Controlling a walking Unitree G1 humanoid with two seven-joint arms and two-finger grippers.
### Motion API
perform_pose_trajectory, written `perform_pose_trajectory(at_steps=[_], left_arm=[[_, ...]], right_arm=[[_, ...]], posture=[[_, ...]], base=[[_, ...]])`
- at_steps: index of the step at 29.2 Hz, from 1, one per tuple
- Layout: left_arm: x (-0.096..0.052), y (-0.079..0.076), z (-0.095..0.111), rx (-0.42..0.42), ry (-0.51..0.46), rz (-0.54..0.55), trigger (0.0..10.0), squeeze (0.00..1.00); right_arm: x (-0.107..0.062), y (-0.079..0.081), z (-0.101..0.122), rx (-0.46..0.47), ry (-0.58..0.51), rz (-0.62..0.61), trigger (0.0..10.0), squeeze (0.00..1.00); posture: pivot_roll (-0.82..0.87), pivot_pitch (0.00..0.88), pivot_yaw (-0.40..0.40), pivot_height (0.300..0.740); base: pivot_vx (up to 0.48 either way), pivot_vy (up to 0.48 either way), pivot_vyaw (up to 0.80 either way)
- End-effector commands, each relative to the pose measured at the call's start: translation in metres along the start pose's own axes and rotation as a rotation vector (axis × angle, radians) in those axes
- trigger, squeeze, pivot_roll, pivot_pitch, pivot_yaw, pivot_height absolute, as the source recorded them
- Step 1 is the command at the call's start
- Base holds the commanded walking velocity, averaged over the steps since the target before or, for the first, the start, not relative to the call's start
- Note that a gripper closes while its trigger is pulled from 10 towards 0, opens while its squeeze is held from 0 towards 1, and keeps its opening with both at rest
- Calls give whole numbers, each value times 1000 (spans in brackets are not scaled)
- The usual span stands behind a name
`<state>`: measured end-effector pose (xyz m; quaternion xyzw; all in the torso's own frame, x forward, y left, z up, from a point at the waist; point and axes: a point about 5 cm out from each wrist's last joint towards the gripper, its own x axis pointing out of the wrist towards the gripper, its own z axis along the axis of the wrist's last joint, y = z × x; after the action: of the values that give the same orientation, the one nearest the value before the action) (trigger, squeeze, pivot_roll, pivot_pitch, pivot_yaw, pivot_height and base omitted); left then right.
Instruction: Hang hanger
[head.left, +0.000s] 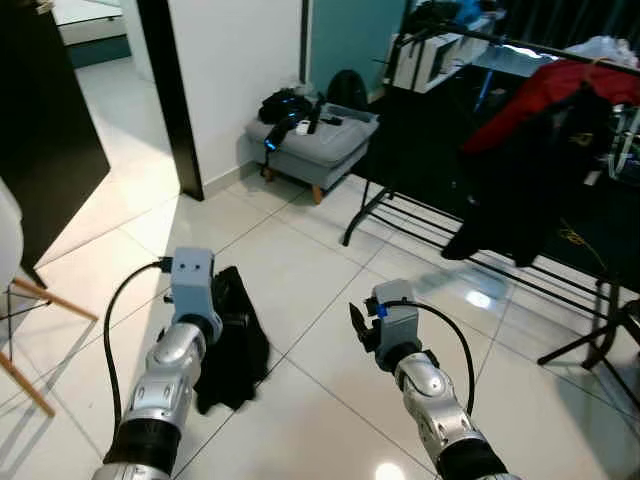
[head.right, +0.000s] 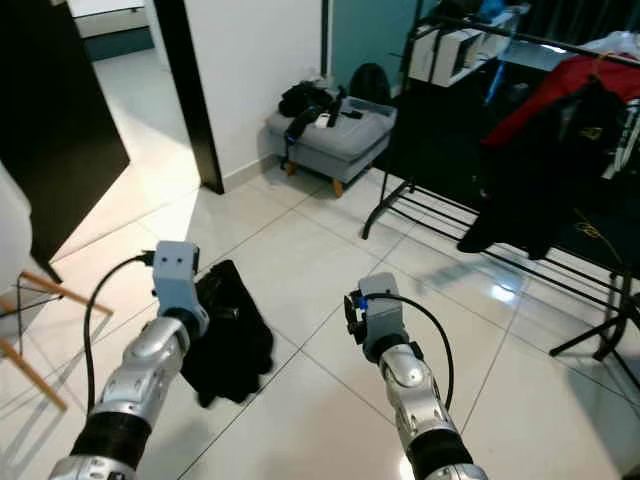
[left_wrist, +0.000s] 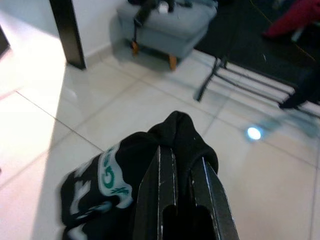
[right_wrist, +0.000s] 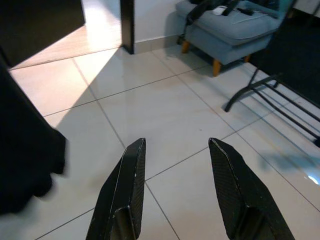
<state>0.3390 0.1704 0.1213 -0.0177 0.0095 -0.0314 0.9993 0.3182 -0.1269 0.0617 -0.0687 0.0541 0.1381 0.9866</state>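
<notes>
A black garment with green and white print hangs from my left gripper, whose fingers are shut on a fold of the cloth; no hanger can be made out in it. From the head camera the garment dangles over the tiled floor beside my left wrist. My right gripper is open above bare tiles, holding nothing, a little to the right of the garment. The clothes rack stands ahead on the right, with a red garment and a black garment hanging on it.
A grey footstool with black items on top stands against the white wall ahead. The rack's black base bars run along the floor. Wooden chair legs are at the far left, a dark door panel behind them.
</notes>
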Motion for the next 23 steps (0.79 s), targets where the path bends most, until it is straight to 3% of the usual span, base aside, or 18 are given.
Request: perform_pose_trajectory(at_steps=[1, 5, 7, 10, 12, 14, 15, 16, 17, 18, 19, 20, 21, 22, 23], left_arm=[[10, -2, 29, 7, -62, -34, 10000, 0], [16, -5, 52, -23, -104, -135, 10000, 0], [18, -10, 72, -174, -159, -246, 10000, 0], [18, -10, 72, -174, -159, -246, 10000, 0], [22, -19, 92, -425, -210, -405, 10000, 0], [22, -19, 92, -425, -210, -405, 10000, 0], [24, -25, 101, -474, -233, -490, 10000, 0], [27, -32, 107, -413, -264, -578, 10000, 0], [27, -32, 107, -413, -264, -578, 10000, 0], [29, -39, 108, -284, -276, -641, 10000, 0], [29, -39, 108, -284, -276, -641, 10000, 0], [30, -46, 107, -143, -279, -706, 10000, 0], [30, -46, 107, -143, -279, -706, 10000, 0], [30, -51, 106, -39, -289, -737, 10000, 0], [30, -54, 106, 11, -295, -749, 10000, 0]], right_arm=[[-1, 7, -5, -18, 10, 40, 10000, 0], [-2, 19, -6, -40, 9, 129, 10000, 0], [-4, 28, -9, -52, 22, 228, 10000, 0], [-4, 28, -9, -52, 22, 228, 10000, 0], [-10, 34, -17, -105, 54, 318, 10000, 0], [-10, 34, -17, -105, 54, 318, 10000, 0], [-14, 35, -20, -127, 62, 347, 10000, 0], [-16, 35, -23, -146, 76, 371, 10000, 0], [-16, 35, -23, -146, 76, 371, 10000, 0], [-19, 34, -25, -153, 86, 386, 10000, 0], [-19, 34, -25, -153, 86, 386, 10000, 0], [-21, 32, -24, -163, 78, 393, 10000, 0], [-21, 32, -24, -163, 78, 393, 10000, 0], [-22, 31, -23, -170, 68, 400, 10000, 0], [-23, 30, -23, -173, 59, 404, 10000, 0]], posture=[[-3, 68, -43, 740], [5, 71, -25, 740], [1, 65, -11, 740], [1, 65, -11, 740], [-18, 55, 13, 740], [-18, 55, 13, 740], [-23, 53, 16, 740], [-34, 55, 14, 740], [-34, 55, 14, 740], [-40, 59, 10, 740], [-40, 59, 10, 740], [-43, 61, 13, 740], [-43, 61, 13, 740], [-44, 65, 21, 740], [-44, 65, 21, 740]], base=[[0, 0, 0], [0, 0, 0], [0, 0, 0], [0, 0, 0], [0, 0, 0], [0, 0, 0], [0, 0, 0], [0, 0, 0], [0, 0, 0], [0, 0, 0], [0, 0, 0], [0, 0, 0], [0, 0, 0], [0, 0, 0], [0, 0, 0]])
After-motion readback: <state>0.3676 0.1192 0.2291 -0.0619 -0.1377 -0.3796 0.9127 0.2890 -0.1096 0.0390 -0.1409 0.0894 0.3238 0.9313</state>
